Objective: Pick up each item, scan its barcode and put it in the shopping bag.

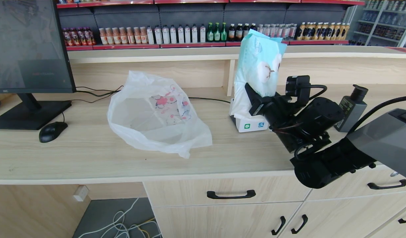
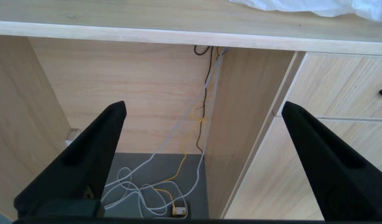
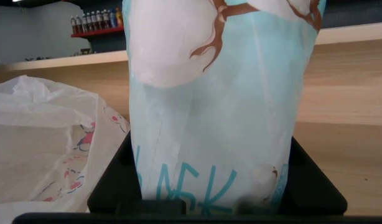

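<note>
A light-blue tissue pack [image 1: 259, 62] [image 3: 222, 93] with a cotton print stands upright in my right gripper [image 1: 255, 97] [image 3: 209, 199], which is shut on its lower part. The pack hangs just above a small white box [image 1: 252, 125] on the counter [image 1: 90, 155]. The white plastic shopping bag [image 1: 156, 112] [image 3: 48, 143] lies open on the counter to the left of the pack. My left gripper [image 2: 203, 109] is open and holds nothing, below the counter's front edge, facing the knee space.
A dark grey bottle [image 1: 351, 107] stands on the counter right of my right arm. A monitor [image 1: 27, 49] and mouse [image 1: 53, 131] sit at the far left. Drawers with black handles [image 1: 231, 195] lie below. Loose cables [image 2: 153, 186] trail on the floor.
</note>
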Available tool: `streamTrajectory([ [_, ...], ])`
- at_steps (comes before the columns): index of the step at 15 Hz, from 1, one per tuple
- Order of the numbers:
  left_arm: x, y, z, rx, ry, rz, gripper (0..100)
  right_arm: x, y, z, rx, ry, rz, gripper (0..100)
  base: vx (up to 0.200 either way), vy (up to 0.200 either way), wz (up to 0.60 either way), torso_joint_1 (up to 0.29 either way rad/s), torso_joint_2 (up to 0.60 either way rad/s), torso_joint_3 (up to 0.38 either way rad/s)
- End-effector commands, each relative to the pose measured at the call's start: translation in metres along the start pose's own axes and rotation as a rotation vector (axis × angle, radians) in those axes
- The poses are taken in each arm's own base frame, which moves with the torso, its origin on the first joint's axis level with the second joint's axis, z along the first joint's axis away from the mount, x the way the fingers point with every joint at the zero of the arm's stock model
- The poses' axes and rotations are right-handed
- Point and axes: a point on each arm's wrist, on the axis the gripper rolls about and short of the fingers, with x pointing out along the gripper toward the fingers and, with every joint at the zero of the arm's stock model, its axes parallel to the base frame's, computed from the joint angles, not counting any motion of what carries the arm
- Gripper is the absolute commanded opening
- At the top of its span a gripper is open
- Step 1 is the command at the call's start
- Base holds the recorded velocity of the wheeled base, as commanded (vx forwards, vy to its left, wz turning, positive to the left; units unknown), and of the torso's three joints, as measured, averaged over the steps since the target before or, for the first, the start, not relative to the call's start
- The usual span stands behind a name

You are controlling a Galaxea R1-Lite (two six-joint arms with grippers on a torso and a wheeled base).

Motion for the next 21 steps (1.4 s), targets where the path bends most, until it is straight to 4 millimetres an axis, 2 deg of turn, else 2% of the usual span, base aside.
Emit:
streamTrajectory([
  [1, 0.000, 0.000, 0.000, 0.000, -0.001, 0.000, 100, -0.003, 0.001, 0.008, -0.001, -0.006, -0.001, 0, 0.000, 0.000, 0.00, 0.000, 0.00, 0.000],
  [4, 0.000, 0.000, 0.000, 0.000, -0.001, 0.000, 100, -0.017, 0.005, 0.029, 0.000, -0.009, 0.008, 0, 0.000, 0.000, 0.00, 0.000, 0.00, 0.000],
  [8, 0.000, 0.000, 0.000, 0.000, -0.001, 0.000, 100, -0.052, 0.008, 0.059, -0.028, 0.016, 0.020, 0, 0.000, 0.000, 0.00, 0.000, 0.00, 0.000],
  [13, 0.000, 0.000, 0.000, 0.000, -0.001, 0.000, 100, -0.082, 0.017, 0.084, -0.020, 0.017, 0.050, 0, 0.000, 0.000, 0.00, 0.000, 0.00, 0.000],
  [16, 0.000, 0.000, 0.000, 0.000, -0.001, 0.000, 100, -0.086, 0.017, 0.091, -0.020, 0.005, 0.049, 0, 0.000, 0.000, 0.00, 0.000, 0.00, 0.000],
  [21, 0.000, 0.000, 0.000, 0.000, -0.001, 0.000, 100, -0.085, 0.017, 0.088, -0.020, 0.013, 0.049, 0, 0.000, 0.200, 0.00, 0.002, 0.00, 0.004],
])
